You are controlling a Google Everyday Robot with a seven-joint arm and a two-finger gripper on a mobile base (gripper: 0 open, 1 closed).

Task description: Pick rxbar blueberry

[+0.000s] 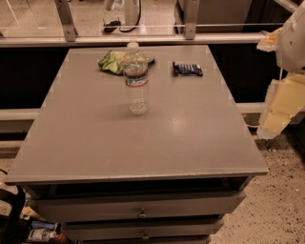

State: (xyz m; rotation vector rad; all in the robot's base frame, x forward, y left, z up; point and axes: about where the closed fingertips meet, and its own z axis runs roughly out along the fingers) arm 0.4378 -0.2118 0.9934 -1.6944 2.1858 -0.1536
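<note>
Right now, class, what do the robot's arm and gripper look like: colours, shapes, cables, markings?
The arm has a smooth white rounded shell at upper right. Below it, the gripper, right of the table, looks pale yellow and blocky. A thin white cable shows, but no markings.

Warm, dim light all over, with a yellowish cast. The table (95, 143) takes a soft sheen right of the bottle (136, 78): a pale patch, no hard glare. Faint shadow pools at the bottle's base, spreading left. Under the tabletop's lip the drawers (138, 206) sit in deep shade. Behind the table there's a black band, and beyond it the floor (90, 14) glows much brighter. At the right edge, off the table, the gripper (276, 114) hangs washed out, pale yellow-white.
</note>
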